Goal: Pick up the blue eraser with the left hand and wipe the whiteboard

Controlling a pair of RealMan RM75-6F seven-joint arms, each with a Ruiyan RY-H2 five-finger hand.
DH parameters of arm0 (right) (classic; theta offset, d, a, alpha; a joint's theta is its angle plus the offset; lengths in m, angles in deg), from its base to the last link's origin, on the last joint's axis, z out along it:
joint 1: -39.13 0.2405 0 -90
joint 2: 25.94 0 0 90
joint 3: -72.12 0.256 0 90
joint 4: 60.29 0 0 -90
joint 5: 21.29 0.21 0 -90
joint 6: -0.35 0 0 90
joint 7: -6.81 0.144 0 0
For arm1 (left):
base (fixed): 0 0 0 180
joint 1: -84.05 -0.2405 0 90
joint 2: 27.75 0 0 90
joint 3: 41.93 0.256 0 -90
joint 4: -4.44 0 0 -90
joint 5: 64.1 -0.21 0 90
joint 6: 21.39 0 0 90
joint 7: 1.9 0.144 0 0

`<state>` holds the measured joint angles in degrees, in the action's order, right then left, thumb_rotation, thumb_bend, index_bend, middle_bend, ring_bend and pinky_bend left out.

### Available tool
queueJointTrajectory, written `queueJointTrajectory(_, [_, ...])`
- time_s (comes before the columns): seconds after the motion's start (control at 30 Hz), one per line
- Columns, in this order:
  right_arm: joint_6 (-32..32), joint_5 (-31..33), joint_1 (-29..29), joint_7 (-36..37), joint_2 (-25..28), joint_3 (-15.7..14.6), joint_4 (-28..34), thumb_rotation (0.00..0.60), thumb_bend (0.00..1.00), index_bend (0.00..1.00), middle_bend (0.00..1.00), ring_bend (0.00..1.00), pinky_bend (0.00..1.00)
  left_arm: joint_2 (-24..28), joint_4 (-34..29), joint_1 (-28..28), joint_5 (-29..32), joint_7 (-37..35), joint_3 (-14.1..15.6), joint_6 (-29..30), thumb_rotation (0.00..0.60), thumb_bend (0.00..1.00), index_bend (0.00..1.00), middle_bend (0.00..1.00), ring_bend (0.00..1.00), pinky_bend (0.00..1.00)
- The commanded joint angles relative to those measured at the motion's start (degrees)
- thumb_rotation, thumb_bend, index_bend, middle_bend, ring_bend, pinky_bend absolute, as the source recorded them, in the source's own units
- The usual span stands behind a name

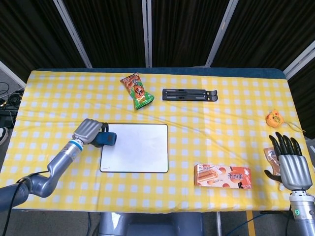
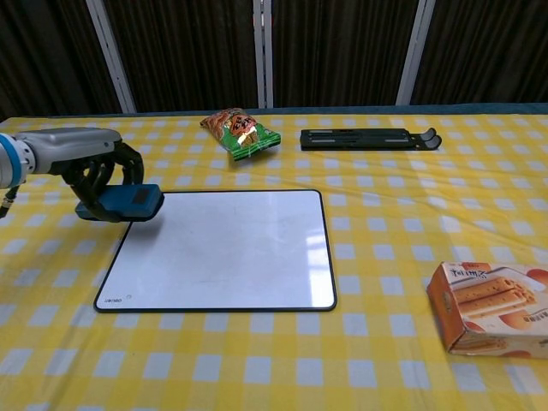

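Whiteboard [image 2: 231,248] smooth, faintly glossy, black-rimmed; checked tablecloth [image 2: 377,154] matt cloth, slightly creased; left hand [image 1: 86,131] brushed grey metal; snack bag [image 2: 240,133] shiny foil; biscuit box [image 2: 486,306] printed card.

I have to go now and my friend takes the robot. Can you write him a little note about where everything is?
Left hand holds the blue eraser at the whiteboard's far-left corner, seemingly lifted.
Right hand is open and holds nothing, at the table's right edge.
Done: eraser picked up; the whiteboard looks clean.
Left: check for missed marks and wipe them.
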<state>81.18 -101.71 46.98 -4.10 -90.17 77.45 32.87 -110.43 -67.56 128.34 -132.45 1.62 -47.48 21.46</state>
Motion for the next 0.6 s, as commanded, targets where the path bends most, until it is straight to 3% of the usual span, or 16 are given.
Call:
queueJointTrajectory(0.03, [0.1,0.0,0.0,-0.1,0.0,0.0,0.1,0.600,0.00,0.00,0.00,0.00,0.00,1.3,3.2,-2.1,-1.3,-3.5,1.5,0.0,0.600,0.23,0.58,0.47,0.52,0.57])
queueJointTrajectory(0.2, [0.1,-0.1,0.1,-0.3,-0.1,0.1,0.4,0.600,0.00,0.00,0.00,0.00,0.00,1.1,7.2,-4.3,-4.1,-7.6,3.4,0.8,0.600,0.23,0.58,0.47,0.52,0.56])
queueJointTrajectory(0.23, [0.2,-0.1,0.1,-0.4,-0.1,0.2,0.4,0.600,0.00,0.00,0.00,0.00,0.00,1.1,7.7,-4.6,-4.7,-8.5,3.6,1.1,0.600,0.22,0.55,0.45,0.50,0.56])
queueJointTrajectory(0.3, [0.2,-0.1,0.1,-0.5,-0.2,0.2,0.4,0.600,0.00,0.00,0.00,0.00,0.00,0.9,8.6,-5.1,-6.1,-10.0,4.1,1.8,0.600,0.14,0.41,0.31,0.37,0.50])
queueJointTrajectory(0.37, [0.3,-0.2,0.1,-0.4,-0.1,0.2,0.6,0.600,0.00,0.00,0.00,0.00,0.00,1.8,8.2,-5.5,-7.7,-12.2,4.7,1.9,0.600,0.02,0.12,0.07,0.10,0.33])
queueJointTrajectory(0.43, [0.3,0.0,0.1,-0.3,0.0,0.3,0.8,0.600,0.00,0.00,0.00,0.00,0.00,2.7,7.4,-5.8,-8.5,-13.7,4.6,2.7,0.600,0.00,0.00,0.00,0.00,0.18])
queueJointTrajectory(0.6, [0.4,0.3,0.0,0.1,0.8,0.5,1.9,0.600,0.00,0.00,0.00,0.00,0.00,7.7,1.9,-7.7,-7.2,-13.4,3.7,5.3,0.600,0.00,0.00,0.00,0.00,0.03])
